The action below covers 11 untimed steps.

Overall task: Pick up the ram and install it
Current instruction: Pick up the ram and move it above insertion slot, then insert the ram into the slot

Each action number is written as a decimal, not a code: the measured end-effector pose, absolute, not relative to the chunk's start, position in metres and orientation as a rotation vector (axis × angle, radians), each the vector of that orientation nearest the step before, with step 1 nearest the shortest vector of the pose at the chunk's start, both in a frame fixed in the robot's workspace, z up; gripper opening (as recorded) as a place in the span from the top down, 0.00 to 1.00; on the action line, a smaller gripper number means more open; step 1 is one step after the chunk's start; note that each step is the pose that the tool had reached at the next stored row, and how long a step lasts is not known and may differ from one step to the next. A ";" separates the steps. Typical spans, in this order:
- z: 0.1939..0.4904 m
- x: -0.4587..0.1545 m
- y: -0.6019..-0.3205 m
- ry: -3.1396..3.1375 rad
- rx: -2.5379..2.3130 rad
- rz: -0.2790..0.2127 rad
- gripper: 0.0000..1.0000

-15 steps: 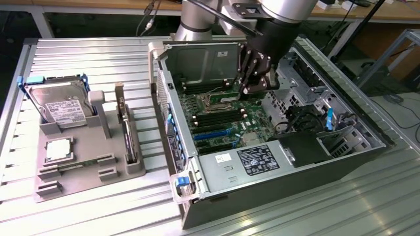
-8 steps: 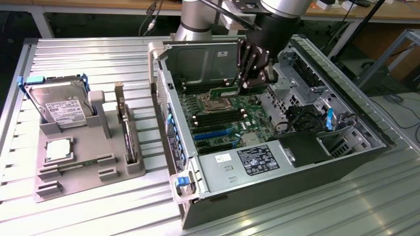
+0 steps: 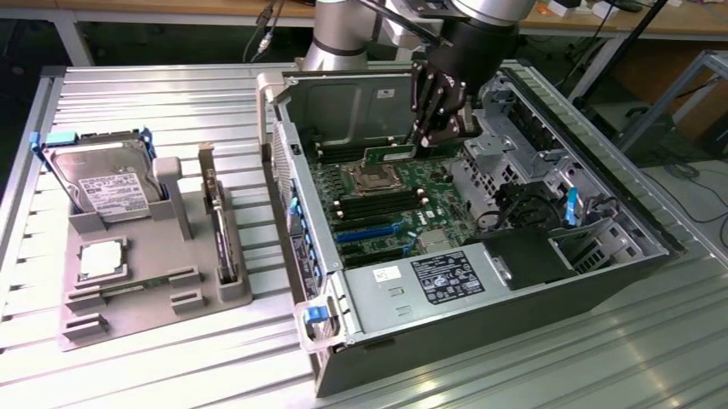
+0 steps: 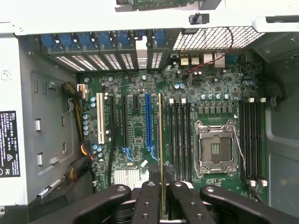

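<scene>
My gripper hangs inside the open computer case, shut on the ram, a slim green stick held level above the motherboard. In the wrist view the ram appears edge-on, clamped between the two black fingers of the gripper. It lies parallel to the black memory slots and sits just beside them, between the blue slot and the first black slot. The stick is still above the board, not touching a slot. The empty processor socket is nearby.
A grey holder stands at the exterior view's left with a hard drive, an upright expansion card and a silver processor chip. Inside the case are the power supply, cables and drive cages.
</scene>
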State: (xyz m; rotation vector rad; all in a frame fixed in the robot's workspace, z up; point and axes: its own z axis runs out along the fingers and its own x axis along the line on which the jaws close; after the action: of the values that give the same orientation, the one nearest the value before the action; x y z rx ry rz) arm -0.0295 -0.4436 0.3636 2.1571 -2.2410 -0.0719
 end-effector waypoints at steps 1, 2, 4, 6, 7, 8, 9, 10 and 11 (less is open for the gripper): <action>0.364 -0.030 -0.444 -2.241 2.157 -0.072 0.86; 0.364 -0.030 -0.444 -2.241 2.157 -0.072 0.86; 0.364 -0.030 -0.444 -2.241 2.157 -0.072 0.86; 0.364 -0.030 -0.444 -2.241 2.157 -0.072 0.86; 0.364 -0.030 -0.444 -2.241 2.157 -0.072 0.86; 0.364 -0.030 -0.444 -2.241 2.157 -0.072 0.86; 0.364 -0.030 -0.444 -2.241 2.157 -0.072 0.86; 0.364 -0.030 -0.444 -2.241 2.157 -0.072 0.86; 0.363 -0.030 -0.443 -2.240 2.156 -0.070 0.86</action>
State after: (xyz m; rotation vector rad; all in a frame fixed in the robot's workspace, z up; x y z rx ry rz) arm -0.0296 -0.4431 0.3632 2.1561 -2.2403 -0.0698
